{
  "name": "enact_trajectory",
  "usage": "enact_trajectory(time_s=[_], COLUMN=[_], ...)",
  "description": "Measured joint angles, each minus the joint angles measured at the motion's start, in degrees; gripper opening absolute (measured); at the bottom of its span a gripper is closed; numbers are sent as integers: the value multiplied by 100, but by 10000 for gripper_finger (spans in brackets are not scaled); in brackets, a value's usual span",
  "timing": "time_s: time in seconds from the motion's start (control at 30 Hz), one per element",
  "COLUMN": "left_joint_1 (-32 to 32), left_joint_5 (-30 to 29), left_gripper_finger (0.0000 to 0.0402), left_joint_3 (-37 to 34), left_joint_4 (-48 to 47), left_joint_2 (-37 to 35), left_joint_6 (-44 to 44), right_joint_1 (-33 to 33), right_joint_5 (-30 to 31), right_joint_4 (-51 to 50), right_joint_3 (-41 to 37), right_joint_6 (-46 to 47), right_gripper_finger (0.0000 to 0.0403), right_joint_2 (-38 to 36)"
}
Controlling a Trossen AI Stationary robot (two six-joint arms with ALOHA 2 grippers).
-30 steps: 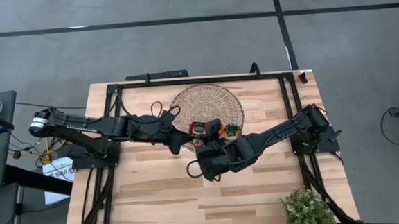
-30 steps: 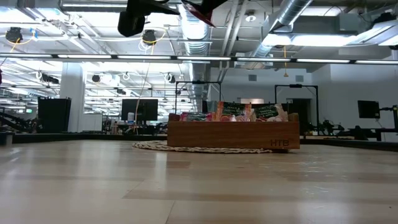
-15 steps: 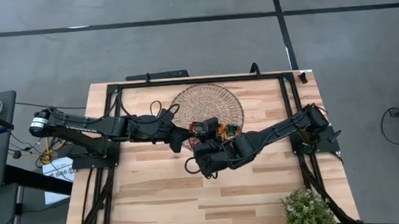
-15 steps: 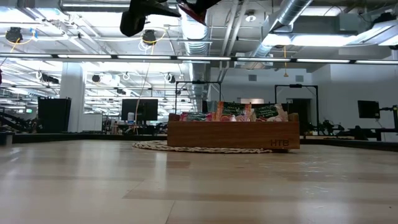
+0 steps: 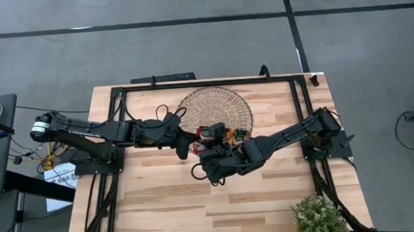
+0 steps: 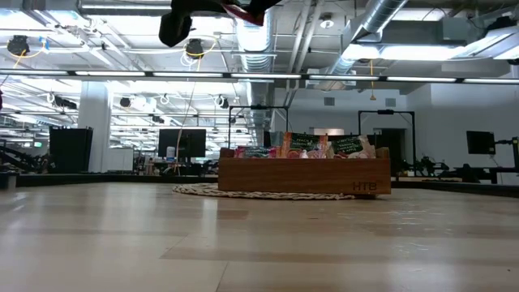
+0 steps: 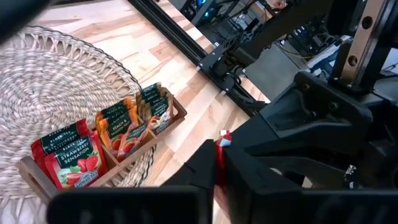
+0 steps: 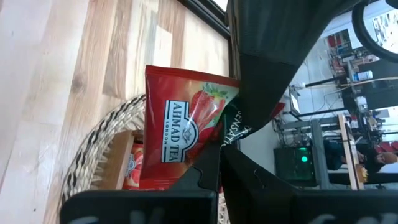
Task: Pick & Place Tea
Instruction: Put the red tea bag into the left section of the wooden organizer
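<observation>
A red tea sachet [image 8: 180, 130] with a strawberry picture and a green band is high above the table, between my two grippers; it also shows edge-on in the left wrist view [image 7: 219, 155] and at the top of the low view [image 6: 240, 10]. My left gripper [image 7: 219, 146] reaches in from the table's left [image 5: 192, 142], and my right gripper [image 8: 219, 152] from the right [image 5: 210, 148]; both are shut on the sachet. Several more sachets stand upright in the brown wooden tray [image 5: 222, 135], which rests on a round woven mat [image 5: 213, 105]. My left gripper pinches the sachet between its two fingers, which come level from the table's left. The sachet's edge [image 7: 221, 142] sticks out past the fingertips, clear of the table. My right gripper meets the sachet at its edge below the green band [image 8: 214, 146]. Its own fingertips hide the place of contact. The sachet stands tilted beyond the fingers, lifted clear.
The tray [image 6: 304, 174] and mat sit at the table's far middle. A potted plant [image 5: 317, 216] stands at the near right corner. Bare wooden tabletop [image 5: 169, 204] lies in front of the arms. Black frame rails run along the table's edges.
My right gripper has gone a little toward the table's left edge, closer to my left gripper. The red sachet has risen and shifted left in the low view, now almost out at the top.
</observation>
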Motion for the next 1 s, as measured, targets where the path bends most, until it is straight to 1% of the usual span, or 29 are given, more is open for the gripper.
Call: enact_trajectory(time_s=[0.13,0.4,0.5,0.63,0.73,0.8,0.9,1.0], left_joint_1=[0,0,0,2,0,0,2,13], left_joint_5=[-9,-77,-239,-409,-553,-758,-930,-919], left_gripper_finger=[3,0,0,0,0,0,0,0], left_joint_3=[0,2,0,0,0,-26,-262,-572], left_joint_4=[-17,-215,-311,-355,-342,-201,539,1620], left_joint_2=[0,0,0,2,2,36,183,492], left_joint_6=[154,335,451,500,640,783,1196,1673], right_joint_1=[0,21,56,74,66,63,64,64], right_joint_5=[19,34,16,10,9,11,-30,-216], right_joint_4=[7,-4,-201,-658,-1199,-1752,-2803,-3854], right_joint_3=[0,0,4,139,258,370,431,430], right_joint_6=[-2,-3,-2,247,751,1291,2354,3610], right_gripper_finger=[0,7,25,65,96,116,141,157], right_joint_2=[0,0,-4,-7,-9,-10,-13,-13])
